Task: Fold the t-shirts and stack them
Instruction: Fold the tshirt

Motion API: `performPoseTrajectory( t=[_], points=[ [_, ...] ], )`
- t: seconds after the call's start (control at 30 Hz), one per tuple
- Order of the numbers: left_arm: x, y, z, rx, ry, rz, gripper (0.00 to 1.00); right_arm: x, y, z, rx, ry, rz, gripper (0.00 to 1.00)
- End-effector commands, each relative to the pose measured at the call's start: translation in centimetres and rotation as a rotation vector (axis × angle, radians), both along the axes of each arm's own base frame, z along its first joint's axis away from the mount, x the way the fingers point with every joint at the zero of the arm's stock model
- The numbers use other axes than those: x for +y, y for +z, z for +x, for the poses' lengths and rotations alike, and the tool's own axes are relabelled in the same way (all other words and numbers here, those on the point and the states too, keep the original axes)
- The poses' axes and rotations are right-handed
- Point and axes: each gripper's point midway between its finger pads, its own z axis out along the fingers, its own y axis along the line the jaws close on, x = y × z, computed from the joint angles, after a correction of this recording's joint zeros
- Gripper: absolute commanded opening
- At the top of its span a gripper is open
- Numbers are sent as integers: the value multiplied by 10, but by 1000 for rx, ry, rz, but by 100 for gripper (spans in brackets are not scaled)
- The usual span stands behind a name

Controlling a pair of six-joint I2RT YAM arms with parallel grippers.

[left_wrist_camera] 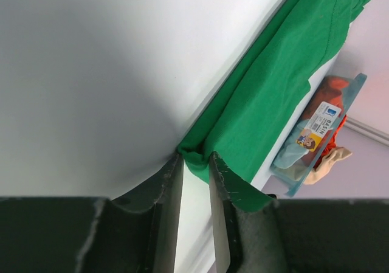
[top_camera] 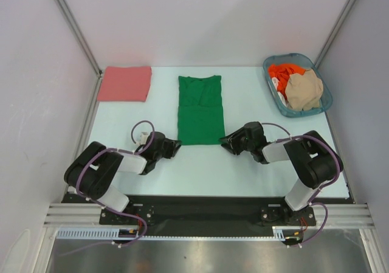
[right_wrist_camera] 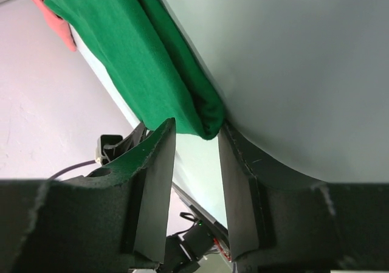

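Observation:
A bright green t-shirt [top_camera: 200, 109] lies folded into a long strip at the table's middle. My left gripper [top_camera: 176, 145] is at its near left corner and my right gripper [top_camera: 225, 142] at its near right corner. In the left wrist view the jaws [left_wrist_camera: 196, 157] stand a little apart with the green corner [left_wrist_camera: 273, 90] between their tips. In the right wrist view the jaws [right_wrist_camera: 197, 127] stand wider apart around the other corner [right_wrist_camera: 134, 48]. A salmon-pink shirt [top_camera: 125, 82] lies folded at the back left. An orange-red shirt [top_camera: 281, 74] and a beige one [top_camera: 304, 89] sit in the basket.
The blue-grey plastic basket [top_camera: 273, 93] stands at the back right, also seen in the left wrist view [left_wrist_camera: 349, 100]. White walls with metal posts enclose the table on three sides. The arm bases sit on a black rail at the near edge.

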Motion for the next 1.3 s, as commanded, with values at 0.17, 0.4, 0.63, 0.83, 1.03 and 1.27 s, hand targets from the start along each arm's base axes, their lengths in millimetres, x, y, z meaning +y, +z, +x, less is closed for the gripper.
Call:
performPoseTrajectory(
  t=[0.17,0.4,0.63,0.83,1.03,1.27],
  points=[
    [9,-17,-4,45,10,18,23,-17,-34,-8,89,-54,-55,39],
    [9,-15,1,25,-20,-14,0,-13,-44,-12,131,-35,-34,0],
    [4,4,-19,-7,-95,-19,0,-17,-32,-28,105,60,-72,0],
    [12,15,-71,-24,-82,-29,0,-20,-6,-75,88,61,-46,0],
    [21,23,-114,-28,-127,4,0,-23,2,-142,92,88,-90,0],
    [11,36,-164,-48,-234,-54,0,-27,30,-192,36,67,-50,0]
  ],
)
